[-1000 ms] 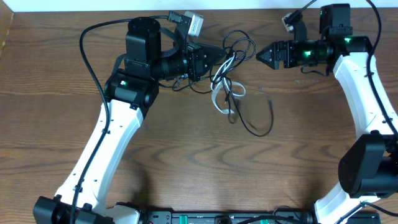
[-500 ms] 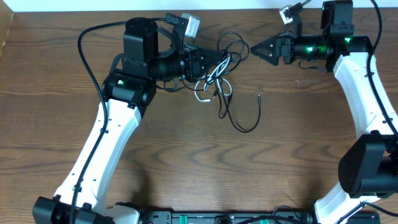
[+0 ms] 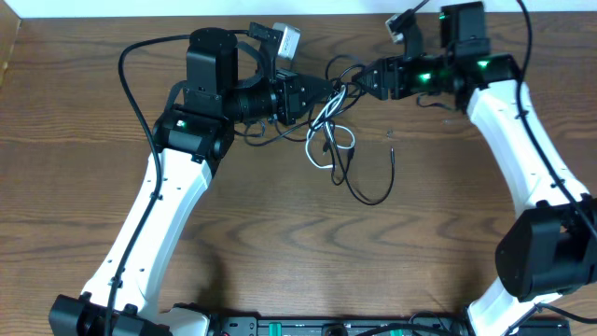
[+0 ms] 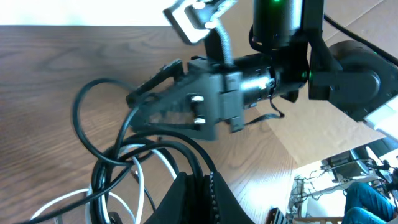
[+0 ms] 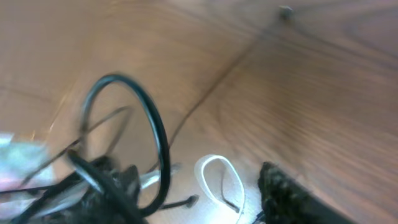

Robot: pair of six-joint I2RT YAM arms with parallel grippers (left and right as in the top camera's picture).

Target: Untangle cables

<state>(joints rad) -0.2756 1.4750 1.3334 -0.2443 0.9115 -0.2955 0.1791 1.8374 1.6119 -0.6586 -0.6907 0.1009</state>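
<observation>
Clamping the cables [image 3: 328,126], the left gripper [image 3: 333,87] is facing the right gripper [image 3: 359,81], hovering beside them with jaws apart.

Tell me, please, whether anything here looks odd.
Only the tangle stands out: the black cable and white cable are twisted together at the far side of the table, one black tail looping loose toward its middle. Nothing looks damaged.

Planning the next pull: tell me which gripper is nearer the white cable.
Left. The left gripper is shut on the tangle that the white cable runs into; the right gripper stands open across that tangle, around a black cable loop.
</observation>
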